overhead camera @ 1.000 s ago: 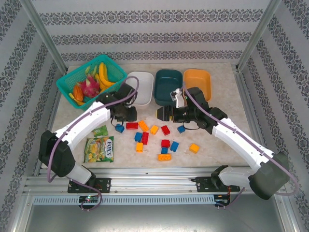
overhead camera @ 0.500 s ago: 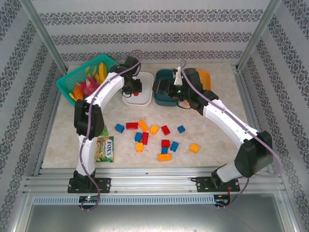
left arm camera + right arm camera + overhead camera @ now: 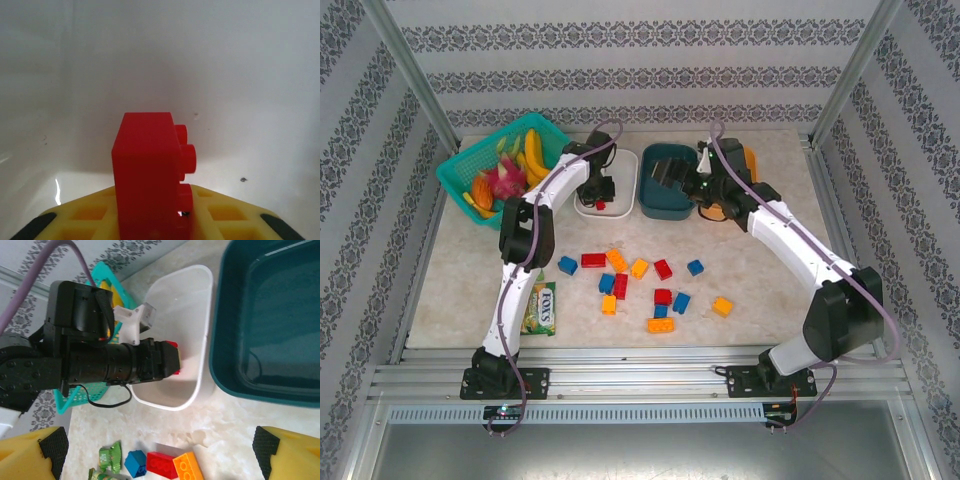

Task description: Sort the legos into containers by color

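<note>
Upper left of centre in the top view, the left gripper [image 3: 601,198] reaches down into the white tub [image 3: 623,168], its jaws closed on a red brick [image 3: 147,170]. In the left wrist view the brick's long axis stands upright and its studs face right. It is pinched low between the fingers, with the tub's smooth white floor straight beyond; whether it touches the floor I cannot tell. With walls close all round, a release here should land it inside. Further right, the right gripper [image 3: 668,173] hangs wide and empty over the teal tub [image 3: 650,207], the orange tub [image 3: 750,162] beyond. Loose bricks [image 3: 620,285] lie mid-table [image 3: 470,260], well apart from the tubs.
</note>
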You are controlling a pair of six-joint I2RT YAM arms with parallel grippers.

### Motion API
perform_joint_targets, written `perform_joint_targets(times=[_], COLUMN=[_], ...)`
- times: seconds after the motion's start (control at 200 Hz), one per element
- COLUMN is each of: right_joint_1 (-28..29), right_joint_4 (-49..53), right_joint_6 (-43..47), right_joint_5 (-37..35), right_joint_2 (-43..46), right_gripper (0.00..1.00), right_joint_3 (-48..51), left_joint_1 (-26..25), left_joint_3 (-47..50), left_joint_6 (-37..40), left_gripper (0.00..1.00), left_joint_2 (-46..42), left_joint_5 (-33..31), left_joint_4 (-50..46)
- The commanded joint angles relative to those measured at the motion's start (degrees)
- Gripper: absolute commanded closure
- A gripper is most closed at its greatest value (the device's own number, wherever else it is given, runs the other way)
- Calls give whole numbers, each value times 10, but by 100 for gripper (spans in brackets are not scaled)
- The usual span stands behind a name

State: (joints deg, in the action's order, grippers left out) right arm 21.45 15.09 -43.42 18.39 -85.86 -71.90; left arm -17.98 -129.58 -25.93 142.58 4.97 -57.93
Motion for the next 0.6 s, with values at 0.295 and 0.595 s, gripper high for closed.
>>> perform_joint_targets(times=[0.295,0.595], right_joint_1=[-11,-5], right_joint_4=[135,284], right_joint_6=[16,11], right_joint_5=[-50,-111], right_joint_2=[79,156], right_gripper=[8,14], right_joint_3=[19,18], left_joint_1=[1,-23], left_joint_3=[-25,52], left_joint_6=[10,9], left_gripper=[41,31], left_joint_2=[-72,-251], left_joint_5=[-7,5], left_joint_4=[-21,16])
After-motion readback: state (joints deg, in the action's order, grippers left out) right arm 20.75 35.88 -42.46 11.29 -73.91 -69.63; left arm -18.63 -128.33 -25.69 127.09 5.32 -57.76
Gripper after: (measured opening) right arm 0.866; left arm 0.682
